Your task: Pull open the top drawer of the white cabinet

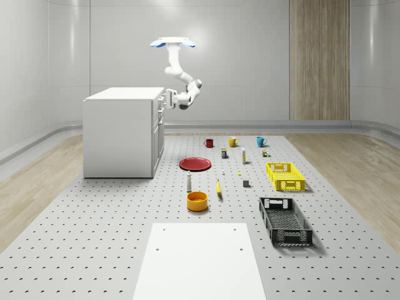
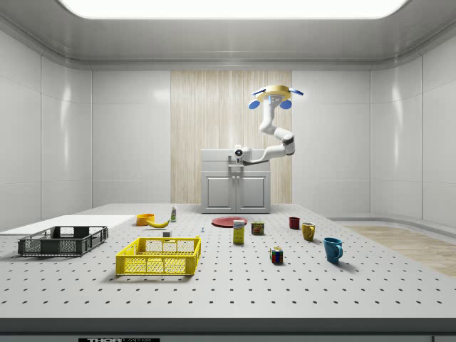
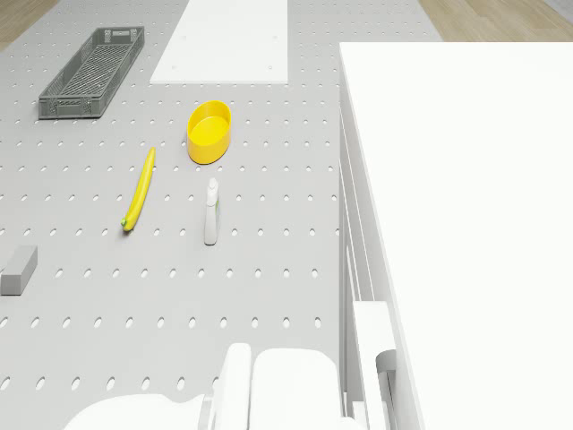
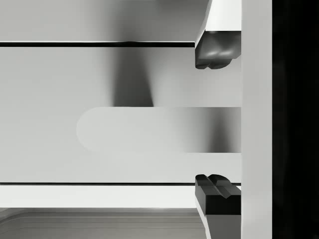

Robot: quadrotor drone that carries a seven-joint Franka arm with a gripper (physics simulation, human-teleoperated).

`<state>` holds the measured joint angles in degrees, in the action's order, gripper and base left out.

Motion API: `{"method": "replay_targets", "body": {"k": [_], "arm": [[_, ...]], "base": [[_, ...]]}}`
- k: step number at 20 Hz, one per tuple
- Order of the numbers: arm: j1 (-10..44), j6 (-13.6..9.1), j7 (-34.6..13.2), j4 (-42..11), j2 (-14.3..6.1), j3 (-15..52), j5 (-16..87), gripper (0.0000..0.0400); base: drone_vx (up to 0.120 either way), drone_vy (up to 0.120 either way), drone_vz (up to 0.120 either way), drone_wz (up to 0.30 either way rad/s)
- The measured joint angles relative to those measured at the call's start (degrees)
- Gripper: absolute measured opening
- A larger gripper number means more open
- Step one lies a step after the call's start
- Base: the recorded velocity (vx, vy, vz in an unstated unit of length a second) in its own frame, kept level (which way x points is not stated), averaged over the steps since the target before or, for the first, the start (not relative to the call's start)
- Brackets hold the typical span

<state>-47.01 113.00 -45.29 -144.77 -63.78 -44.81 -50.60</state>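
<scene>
Wrist view is showing the top drawer front filling the frame, with its handle, a flat rounded bar, running across the middle. The two fingers are standing spread wide, one at 12 o'clock and one at 6 o'clock of the handle's bar, with clear gaps on both sides; they are bracketing it but are not yet closing on anything.

In the whole-scene view, the white cabinet is standing on the perforated desk at roughly 10 o'clock of the red plate. The drone is hovering in the air beside the cabinet, off its front face and above its top, while the arm is reaching down and across so that the gripper is sitting right at the upper drawer front.

Handling judgement: the drawer is appearing rigid and is likely sliding on straight runners, so it should be resisting only along one line. The handle looks smooth and hard, hence possibly slippery under a loose grip. The best hold is looking like the bar itself, near its middle, squeezed firmly top and bottom. Since the carrier is airborne, a steady pull square to the drawer front is advisable; a skewed pull risks jamming or sliding off the bar.
</scene>
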Motion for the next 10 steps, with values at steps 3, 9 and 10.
{"method": "replay_targets", "body": {"k": [3, 9, 10], "arm": [[-0.08, 0.28, 0.14, -0.14, 0.13, 0.27, -0.33, 0.0311], [-0.05, 0.41, 0.31, -0.23, 0.32, 0.50, -0.66, 0.0311], [-0.03, 0.41, 0.33, -0.23, 0.34, 0.52, -0.70, 0.0311]], "base": [[0.000, 0.000, 0.000, 0.000], [0.000, 0.000, 0.000, 0.000], [0.000, 0.000, 0.000, 0.000]]}}
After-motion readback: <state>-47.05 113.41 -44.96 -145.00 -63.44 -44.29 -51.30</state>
